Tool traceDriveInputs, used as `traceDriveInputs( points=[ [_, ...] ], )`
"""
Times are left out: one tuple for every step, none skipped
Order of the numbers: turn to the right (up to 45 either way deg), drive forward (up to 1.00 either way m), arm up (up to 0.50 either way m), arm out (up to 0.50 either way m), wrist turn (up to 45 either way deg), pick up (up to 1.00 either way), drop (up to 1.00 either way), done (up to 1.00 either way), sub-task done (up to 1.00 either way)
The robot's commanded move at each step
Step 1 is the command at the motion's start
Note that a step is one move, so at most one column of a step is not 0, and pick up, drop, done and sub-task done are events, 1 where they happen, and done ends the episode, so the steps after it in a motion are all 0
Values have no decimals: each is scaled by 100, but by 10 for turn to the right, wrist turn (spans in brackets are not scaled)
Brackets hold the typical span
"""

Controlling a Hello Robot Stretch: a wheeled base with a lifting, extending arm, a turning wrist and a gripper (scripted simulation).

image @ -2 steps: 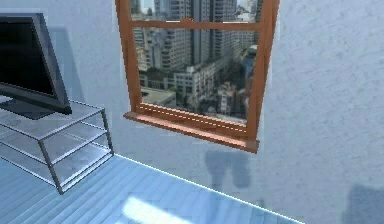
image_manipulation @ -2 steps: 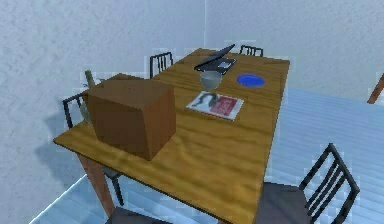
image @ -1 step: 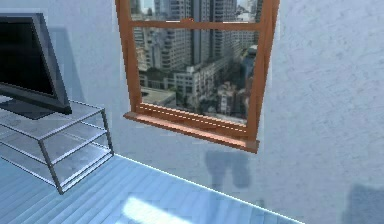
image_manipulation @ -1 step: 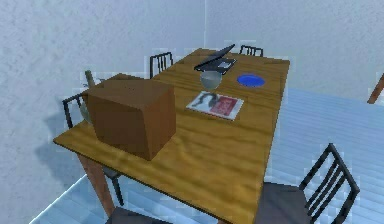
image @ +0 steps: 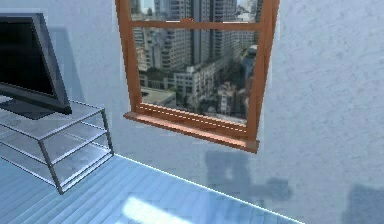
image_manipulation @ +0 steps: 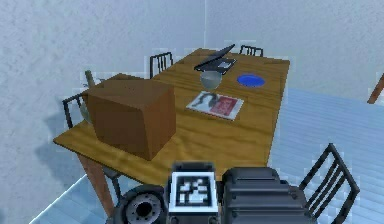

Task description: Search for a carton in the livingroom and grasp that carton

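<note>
Glass shelves in a thin metal frame make up the stand [image: 60, 140] at the forward view's left. It is low and set against the wall [image: 320, 90], so the flat dark TV [image: 30, 55] on top sits at viewing height. Beside it a window [image: 195, 60] framed in reddish wood looks out on tower blocks. The wall is pale and rough-textured, and the floor [image: 150, 195] is bluish with fine stripes.

Warm, smooth wood forms the tabletop [image_manipulation: 215, 130] in the arm side view. The carton [image_manipulation: 130, 115] stands on its near left corner, close to the edge. It is a plain brown box, matte like cardboard, with square faces and crisp corners. That spot by the edge should make it easy to reach, and its flat sides offer a fair grip.

Farther along lie a glossy magazine [image_manipulation: 216, 103] and a blue disc [image_manipulation: 251, 81]. A laptop [image_manipulation: 215, 62] stands open at the far end, where a seated person would use it. Dark wire-backed chairs [image_manipulation: 160, 63] ring the table.

At the bottom edge the end effector [image_manipulation: 145, 208] shows as a dark rounded body beside a white marked square. Its far end cannot be made out, so I cannot tell whether it grips anything.
</note>
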Motion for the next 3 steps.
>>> traceDriveInputs(
  points=[
    [0,0,0,38,0,0,0,0,0],
    [0,0,0,0,450,0,0,0,0],
    [0,0,0,0,450,0,0,0,0]
  ],
)
